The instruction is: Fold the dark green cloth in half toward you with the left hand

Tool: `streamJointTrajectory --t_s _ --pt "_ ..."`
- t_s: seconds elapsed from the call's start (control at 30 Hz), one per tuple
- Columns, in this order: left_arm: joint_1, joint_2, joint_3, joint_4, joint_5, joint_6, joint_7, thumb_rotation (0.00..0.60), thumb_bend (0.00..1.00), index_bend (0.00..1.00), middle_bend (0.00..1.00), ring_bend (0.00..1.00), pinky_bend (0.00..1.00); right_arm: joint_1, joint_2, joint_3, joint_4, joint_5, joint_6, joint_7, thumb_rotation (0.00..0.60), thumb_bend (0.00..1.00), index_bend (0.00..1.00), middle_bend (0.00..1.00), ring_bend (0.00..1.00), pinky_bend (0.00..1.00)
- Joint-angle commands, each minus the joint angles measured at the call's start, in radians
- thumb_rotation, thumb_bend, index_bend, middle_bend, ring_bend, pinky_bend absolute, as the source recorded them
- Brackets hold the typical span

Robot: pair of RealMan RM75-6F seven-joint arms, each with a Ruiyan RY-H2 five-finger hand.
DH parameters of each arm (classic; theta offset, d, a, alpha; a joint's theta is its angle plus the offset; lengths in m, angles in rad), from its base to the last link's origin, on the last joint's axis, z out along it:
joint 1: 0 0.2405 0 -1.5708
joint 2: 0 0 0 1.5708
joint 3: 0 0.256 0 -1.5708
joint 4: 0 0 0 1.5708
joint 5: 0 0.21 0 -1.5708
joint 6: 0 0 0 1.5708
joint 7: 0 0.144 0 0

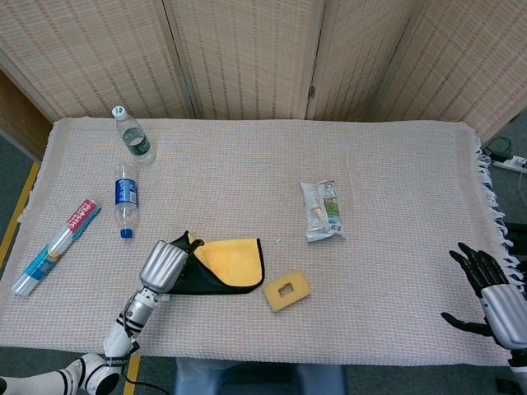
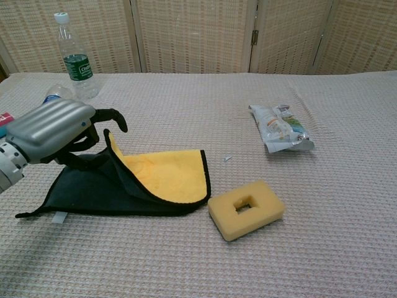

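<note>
The dark green cloth lies at the front left of the table, its yellow inner side partly showing. One dark flap is spread toward the near left edge. My left hand hovers over the cloth's left part with its fingers curled, close to a raised edge of the cloth, which stands up against the fingers. My right hand hovers over the table's front right corner, fingers spread and holding nothing; the chest view does not show it.
A yellow sponge sits just right of the cloth. A snack packet lies further right. One bottle stands at the back left, another lies near it. A long packet lies by the left edge.
</note>
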Motion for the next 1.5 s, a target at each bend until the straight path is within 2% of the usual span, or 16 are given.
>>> streamJointTrajectory --t_s 0.03,0.33,0.6,0.93,1.03,1.23,1.5 --pt "-0.018 0.016 -0.015 0.003 -0.021 -0.035 0.015 0.6 0.4 0.36 1.0 1.0 1.0 0.001 0.001 -0.002 0.0 -0.001 -0.003 0.001 0.6 0.12 0.0 0.0 0.0 0.0" --pt "-0.049 -0.012 -0.017 0.125 0.005 -0.048 -0.048 0.6 0.4 0.38 1.0 1.0 1.0 0.008 0.005 -0.012 -0.003 -0.012 -0.015 0.009 0.6 0.12 0.0 0.0 0.0 0.0" --pt "-0.063 -0.064 -0.001 0.262 0.061 0.002 -0.179 0.6 0.4 0.52 1.0 1.0 1.0 0.011 0.003 -0.007 -0.005 0.004 -0.026 0.004 0.6 0.12 0.0 0.0 0.0 0.0" --pt "-0.085 -0.142 0.008 0.422 0.082 0.018 -0.288 0.6 0.4 0.59 1.0 1.0 1.0 0.006 0.003 -0.007 -0.008 0.004 -0.014 -0.003 0.6 0.12 0.0 0.0 0.0 0.0" --pt "-0.086 -0.153 0.011 0.454 0.088 0.034 -0.306 0.6 0.4 0.63 1.0 1.0 1.0 0.005 0.003 -0.005 -0.008 0.007 -0.013 -0.003 0.6 0.12 0.0 0.0 0.0 0.0" --pt "-0.067 -0.149 0.029 0.45 0.109 0.089 -0.288 0.6 0.4 0.72 1.0 1.0 1.0 0.011 0.003 -0.008 -0.008 0.002 -0.022 -0.001 0.6 0.12 0.0 0.0 0.0 0.0" --pt "0.001 -0.114 0.062 0.356 0.119 0.16 -0.208 0.6 0.4 0.73 1.0 1.0 1.0 0.006 0.003 -0.012 -0.009 -0.011 -0.007 -0.004 0.6 0.12 0.0 0.0 0.0 0.0"
